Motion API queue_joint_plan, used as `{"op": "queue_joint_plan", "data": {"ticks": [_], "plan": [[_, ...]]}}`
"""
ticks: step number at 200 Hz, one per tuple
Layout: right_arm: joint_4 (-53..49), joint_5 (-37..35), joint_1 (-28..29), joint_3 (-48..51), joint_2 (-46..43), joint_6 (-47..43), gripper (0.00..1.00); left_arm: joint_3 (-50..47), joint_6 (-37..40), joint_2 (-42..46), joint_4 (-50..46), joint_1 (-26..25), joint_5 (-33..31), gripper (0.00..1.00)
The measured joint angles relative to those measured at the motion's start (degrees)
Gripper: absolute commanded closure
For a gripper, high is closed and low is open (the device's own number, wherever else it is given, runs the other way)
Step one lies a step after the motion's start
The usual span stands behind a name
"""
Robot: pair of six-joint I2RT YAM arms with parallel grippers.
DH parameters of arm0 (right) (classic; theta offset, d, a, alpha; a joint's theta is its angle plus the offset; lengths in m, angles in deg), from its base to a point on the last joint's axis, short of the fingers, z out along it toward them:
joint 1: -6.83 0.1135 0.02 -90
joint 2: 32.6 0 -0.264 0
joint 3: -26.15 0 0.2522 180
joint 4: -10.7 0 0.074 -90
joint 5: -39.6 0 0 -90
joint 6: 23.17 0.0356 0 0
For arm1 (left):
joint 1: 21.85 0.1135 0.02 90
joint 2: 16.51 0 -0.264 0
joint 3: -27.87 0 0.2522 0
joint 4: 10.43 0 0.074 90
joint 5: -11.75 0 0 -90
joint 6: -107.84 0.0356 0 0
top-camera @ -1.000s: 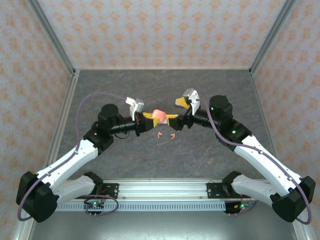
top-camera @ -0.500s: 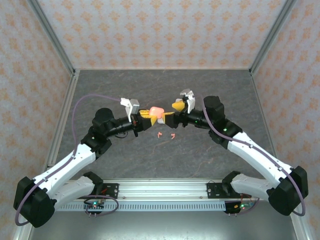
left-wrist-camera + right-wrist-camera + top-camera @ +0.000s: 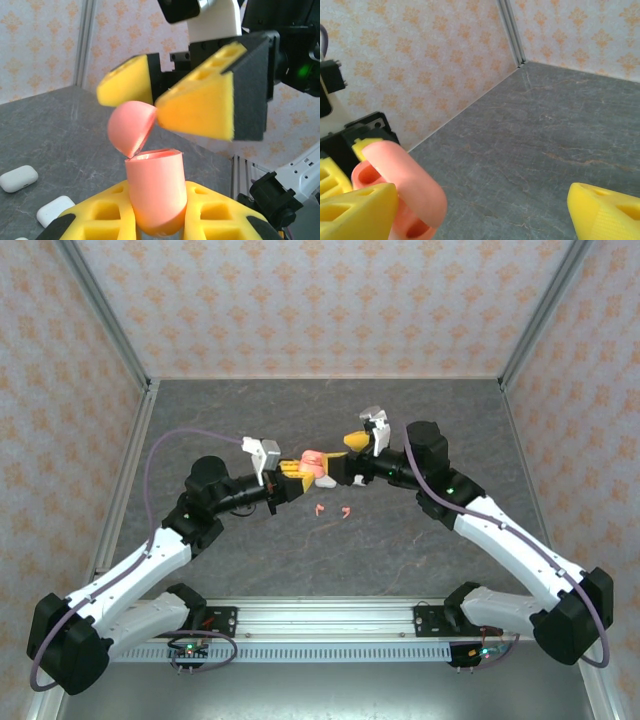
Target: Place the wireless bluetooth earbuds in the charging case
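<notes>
A coral-pink charging case (image 3: pixel 155 192) stands upright between my left gripper's (image 3: pixel 157 212) yellow pads, which are shut on its body. Its hinged lid (image 3: pixel 131 127) is tipped open. From above, the case (image 3: pixel 313 461) hangs over the table's middle. My right gripper (image 3: pixel 342 458) faces it from the right, open wide, with one yellow finger against the lid and the other well clear of it. In the right wrist view the lid (image 3: pixel 402 185) lies against the lower left finger (image 3: pixel 355 210), and the other finger (image 3: pixel 605 207) stands far off. Two coral earbuds (image 3: pixel 319 509) (image 3: pixel 347 511) lie on the table below.
Two white cases (image 3: pixel 18 178) (image 3: pixel 55 210) lie on the grey stone tabletop (image 3: pixel 400 420) behind the held case. Patterned walls close in the back and both sides. An aluminium rail (image 3: pixel 320 620) runs along the near edge.
My right gripper has shifted only slightly beside the case and now has one finger against the lid. The left gripper has stayed nearly in place with the case still in it.
</notes>
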Motion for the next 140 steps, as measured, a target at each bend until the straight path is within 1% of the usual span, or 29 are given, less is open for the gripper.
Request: {"op": "queue_joint_plan", "data": {"ticks": [67, 107, 126, 140], "plan": [[-3.0, -1.4, 0.0, -2.0, 1.5, -0.9, 0.12, 0.0, 0.9, 1.0, -1.3, -0.2, 0.2, 0.99], [-5.7, -3.0, -0.4, -2.0, -1.9, -0.2, 0.12, -0.5, 2.4, 3.0, -2.8, -0.2, -0.7, 1.0], [-7.6, -5.0, -0.7, -2.0, -3.8, 0.8, 0.17, -1.2, 3.2, 4.6, -3.8, -0.2, -0.9, 1.0], [-8.6, -6.1, -0.8, -1.7, -4.4, 2.1, 0.23, -1.8, 3.6, 6.1, -4.5, -0.2, -0.9, 1.0]]}}
